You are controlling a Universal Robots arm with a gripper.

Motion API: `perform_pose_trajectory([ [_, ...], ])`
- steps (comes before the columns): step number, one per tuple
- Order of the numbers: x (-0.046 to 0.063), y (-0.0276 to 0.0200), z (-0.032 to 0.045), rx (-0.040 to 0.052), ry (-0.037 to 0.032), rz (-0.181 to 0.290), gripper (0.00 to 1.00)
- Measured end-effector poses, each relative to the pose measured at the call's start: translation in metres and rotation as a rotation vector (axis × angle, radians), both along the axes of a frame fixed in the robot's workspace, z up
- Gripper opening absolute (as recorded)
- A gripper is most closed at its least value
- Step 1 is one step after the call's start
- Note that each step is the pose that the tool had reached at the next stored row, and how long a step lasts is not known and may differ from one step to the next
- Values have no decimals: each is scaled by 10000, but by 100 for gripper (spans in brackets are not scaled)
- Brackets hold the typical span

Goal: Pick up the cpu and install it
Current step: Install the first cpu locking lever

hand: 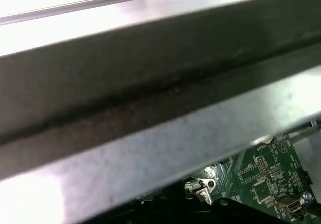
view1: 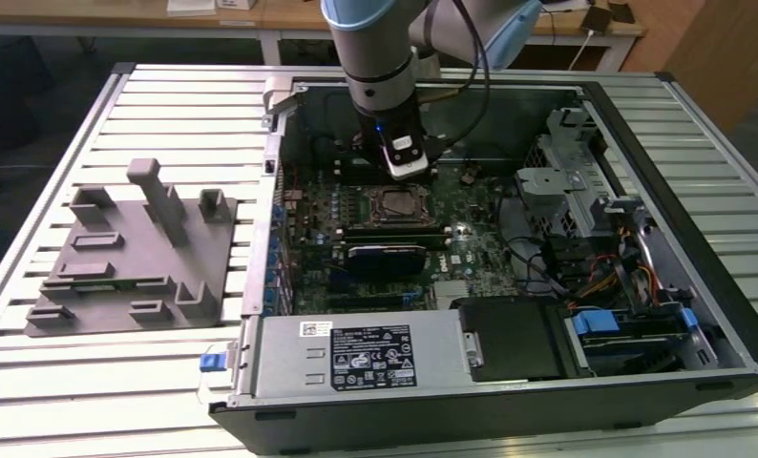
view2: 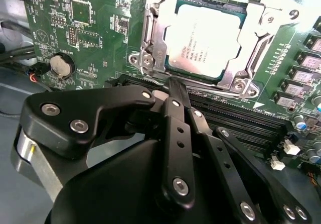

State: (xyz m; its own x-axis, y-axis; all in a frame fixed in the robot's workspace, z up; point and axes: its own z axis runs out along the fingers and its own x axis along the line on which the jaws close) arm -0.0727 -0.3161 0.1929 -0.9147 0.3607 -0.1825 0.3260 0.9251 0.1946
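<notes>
1. Nearest in the exterior view, a slatted metal bench is seen, with an open computer case laid flat on it. A power supply is fitted at the case's near end.
2. A grey moulded fixture is set on the bench beside the case, on the exterior view's left.
3. The motherboard is exposed mid-case, and the socket is mounted on it.
4. In the second wrist view, the cpu is seated flat in the socket, inside the metal frame.
5. The gripper is positioned near the socket's edge, clear of the cpu. The jaws are closed together with nothing gripped.
6. The arm is hung over the far half of the case.
</notes>
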Motion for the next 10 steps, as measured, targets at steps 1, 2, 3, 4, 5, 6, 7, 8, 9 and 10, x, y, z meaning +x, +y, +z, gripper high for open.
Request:
perform_pose_trajectory([
  [1,0,0,-3,-1,0,-21,11],
  [2,0,0,-6,-1,-1,-41,11],
  [3,0,0,-9,-1,-3,-62,11],
  [4,0,0,-10,0,-3,-80,11],
  [5,0,0,-11,0,-4,-93,11],
  [6,0,0,-12,1,-5,-97,11],
  [7,0,0,-12,2,-5,-99,11],
  [8,0,0,-11,1,-5,-100,11],
  [9,0,0,-7,2,-6,-101,11],
  [10,1,1,1,9,-11,-101,11],
])
